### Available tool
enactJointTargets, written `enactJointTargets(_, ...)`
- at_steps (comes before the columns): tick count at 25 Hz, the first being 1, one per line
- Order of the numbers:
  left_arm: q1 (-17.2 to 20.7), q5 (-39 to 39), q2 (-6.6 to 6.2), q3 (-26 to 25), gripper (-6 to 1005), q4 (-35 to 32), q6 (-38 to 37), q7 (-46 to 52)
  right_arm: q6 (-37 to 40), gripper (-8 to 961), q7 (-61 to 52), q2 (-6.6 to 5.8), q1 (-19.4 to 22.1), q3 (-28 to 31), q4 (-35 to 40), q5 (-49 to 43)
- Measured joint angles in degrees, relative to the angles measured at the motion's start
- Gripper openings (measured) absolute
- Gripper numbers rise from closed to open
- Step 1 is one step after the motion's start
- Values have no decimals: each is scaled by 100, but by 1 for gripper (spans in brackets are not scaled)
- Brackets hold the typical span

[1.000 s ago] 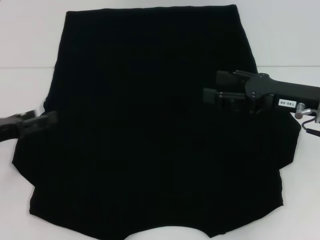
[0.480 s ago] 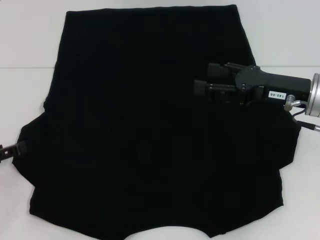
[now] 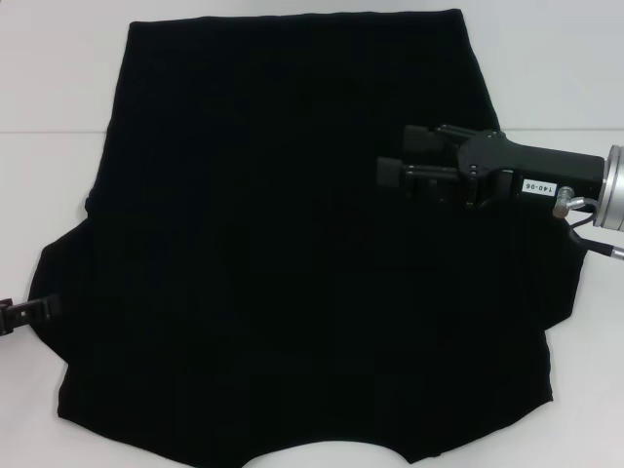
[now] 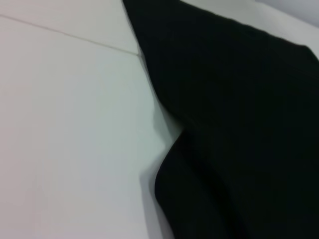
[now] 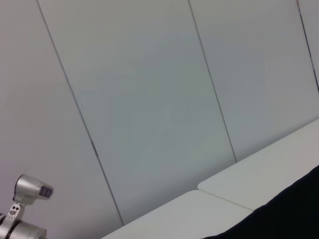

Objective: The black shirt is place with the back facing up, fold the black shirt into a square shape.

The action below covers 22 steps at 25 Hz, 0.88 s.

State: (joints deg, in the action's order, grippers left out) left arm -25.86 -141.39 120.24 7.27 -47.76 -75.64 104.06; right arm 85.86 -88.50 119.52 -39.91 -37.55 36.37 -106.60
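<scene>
The black shirt point(image 3: 292, 244) lies spread flat on the white table point(image 3: 49, 195), plain side up, with no lettering showing. My right gripper point(image 3: 395, 156) hovers over the shirt's right half, pointing left, with its fingers apart and empty. Only the tip of my left gripper point(image 3: 27, 312) shows at the picture's left edge, by the shirt's left sleeve edge. The left wrist view shows the shirt's edge and a sleeve fold point(image 4: 239, 109) on the table point(image 4: 65, 129). The right wrist view shows a corner of the shirt point(image 5: 294, 214).
A seam point(image 3: 49, 131) runs across the white table on both sides of the shirt. The right wrist view shows a grey panelled wall point(image 5: 149, 89) behind the table's far edge and a silver robot part point(image 5: 27, 191) low down.
My right gripper has moved left and slightly up over the shirt, then stayed still. My left gripper has pulled back left and down, from the shirt's left side to the picture's edge.
</scene>
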Motion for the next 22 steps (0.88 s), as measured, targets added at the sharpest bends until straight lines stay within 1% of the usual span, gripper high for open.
enactJointTargets(5,-40,-92,0,60,825,60,112,2,13,905,0,0,11,16,0,0)
enactJointTargets(15,-76,-104,-1,262,758,65,86,10,8,903,0,1,19,27,1,-1)
enactJointTargets(22,-136,-207,-20,308,711,51,127,59,0,902,0,0,14,45,16,8)
